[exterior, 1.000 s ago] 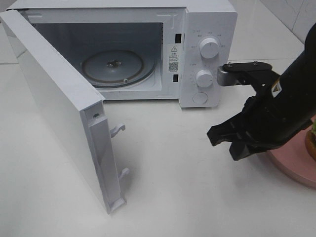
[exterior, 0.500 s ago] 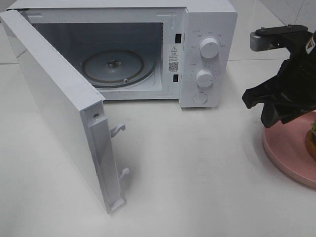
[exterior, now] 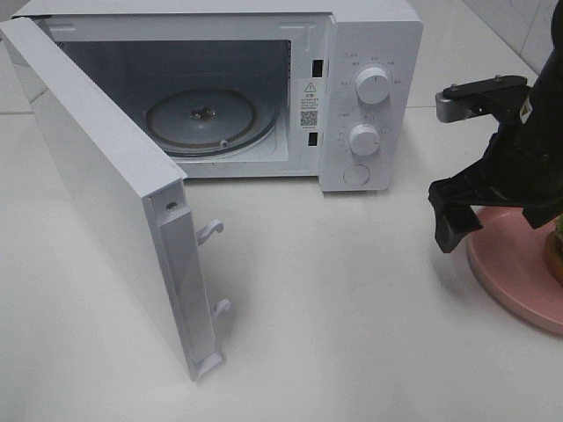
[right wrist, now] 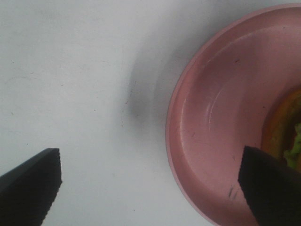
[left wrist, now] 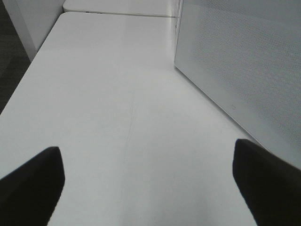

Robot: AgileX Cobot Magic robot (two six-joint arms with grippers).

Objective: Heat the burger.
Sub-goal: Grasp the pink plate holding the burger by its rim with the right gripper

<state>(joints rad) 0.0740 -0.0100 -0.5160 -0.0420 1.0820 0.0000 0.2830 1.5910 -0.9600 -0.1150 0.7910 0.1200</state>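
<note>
Only a sliver of the burger [exterior: 556, 253] shows at the right edge of the exterior high view, sitting on a round pink plate [exterior: 510, 277]. In the right wrist view its brown bun and green lettuce [right wrist: 288, 134] peek in on the plate [right wrist: 211, 141]. My right gripper [exterior: 495, 230] hangs open over the plate's left rim, short of the burger, with nothing between its fingers [right wrist: 150, 188]. My left gripper [left wrist: 148, 188] is open above bare table beside the microwave's open door; the exterior high view does not show it.
The white microwave [exterior: 369, 53] stands at the back with its door [exterior: 106, 193] swung wide open toward the front left. Its glass turntable [exterior: 207, 119] is bare. White table lies between the door and the plate.
My right gripper has stayed open. It swung right from the table's middle, rose, then came down over the plate's left rim. The left gripper has not moved.
</note>
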